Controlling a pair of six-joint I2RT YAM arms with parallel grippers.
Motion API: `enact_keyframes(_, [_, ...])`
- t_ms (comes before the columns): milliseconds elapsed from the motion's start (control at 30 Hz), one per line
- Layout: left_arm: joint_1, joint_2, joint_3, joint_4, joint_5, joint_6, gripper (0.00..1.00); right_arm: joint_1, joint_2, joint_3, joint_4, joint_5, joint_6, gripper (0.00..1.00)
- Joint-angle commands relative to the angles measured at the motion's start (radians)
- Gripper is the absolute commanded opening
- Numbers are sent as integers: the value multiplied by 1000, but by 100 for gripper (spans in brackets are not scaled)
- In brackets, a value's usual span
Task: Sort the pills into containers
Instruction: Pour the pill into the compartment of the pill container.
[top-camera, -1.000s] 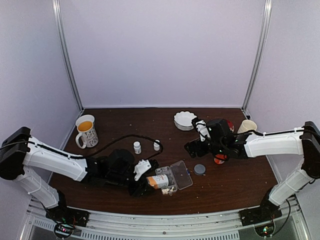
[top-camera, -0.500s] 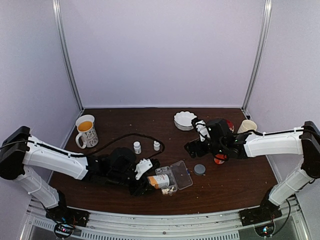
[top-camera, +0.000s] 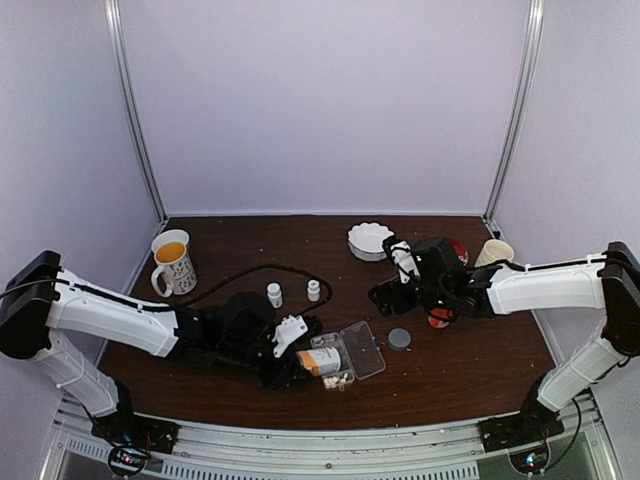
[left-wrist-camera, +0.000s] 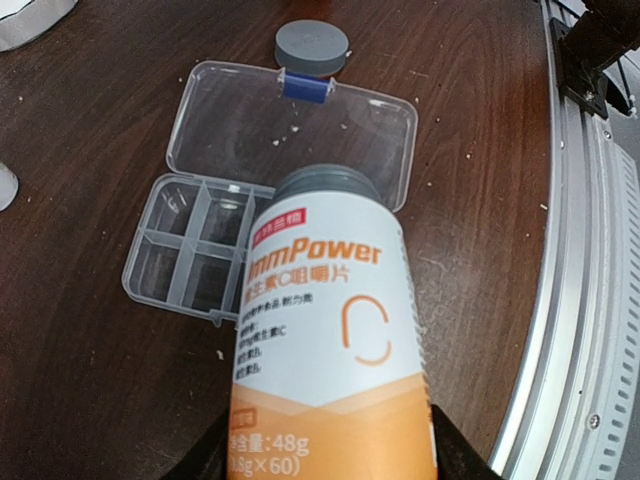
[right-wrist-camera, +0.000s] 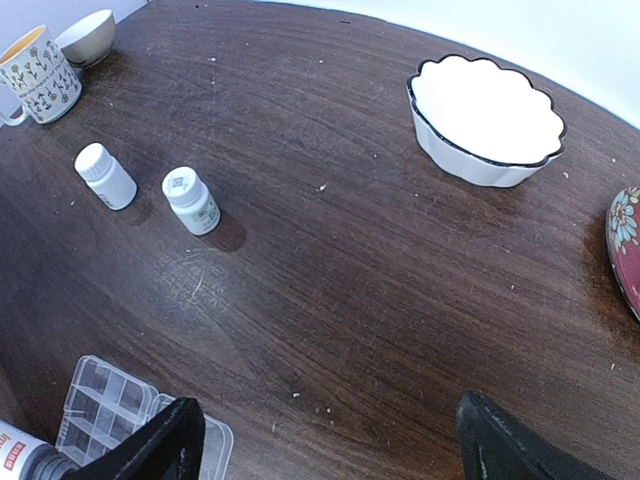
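Note:
A clear organiser (top-camera: 347, 358) lies open near the front, its containers (left-wrist-camera: 188, 250) facing up and its lid (left-wrist-camera: 300, 125) folded flat. My left gripper (top-camera: 292, 352) (left-wrist-camera: 325, 455) is shut on an orange-and-white bottle (left-wrist-camera: 322, 320) (top-camera: 318, 362). The bottle lies tilted with its grey mouth over the cells. Pale pills (top-camera: 337, 379) show in the nearest cells in the top view; the bottle hides them in the left wrist view. Further right, my right gripper (top-camera: 385, 292) (right-wrist-camera: 325, 450) hangs open above bare table, holding nothing.
A grey cap (top-camera: 400, 338) (left-wrist-camera: 312, 47) lies beside the lid. Two small white bottles (right-wrist-camera: 105, 175) (right-wrist-camera: 190, 200) stand behind the organiser. A mug (top-camera: 172, 262), a white scalloped bowl (right-wrist-camera: 487, 118) and a cream cup (top-camera: 493, 252) sit farther back.
My left gripper has barely moved with the bottle, still over the organiser. The right arm has not moved.

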Motion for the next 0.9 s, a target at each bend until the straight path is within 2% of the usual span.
enact_keyframes(0, [4,0,11,16,-14,-1,0,7,10,31,-6,18,-5,91])
enact_keyframes(133, [3,-11,25,21,20,-7,0,7,15,35,-6,16,-4,91])
enact_keyframes(500, [3,10,24,6,-28,10,0,8,18,37,-11,19,-6,91])
enact_keyframes(567, [3,26,59,-57,-11,13,0,8,19,37,-9,18,-6,91])
enact_keyframes(633, [1,18,73,-46,19,3,0,8,20,39,-11,18,-6,91])
enact_keyframes(767, [-2,24,57,-38,-36,9,0,8,23,40,-12,17,-7,91])
enact_keyframes(867, [-3,28,95,-85,-9,9,0,8,23,40,-12,18,-7,90])
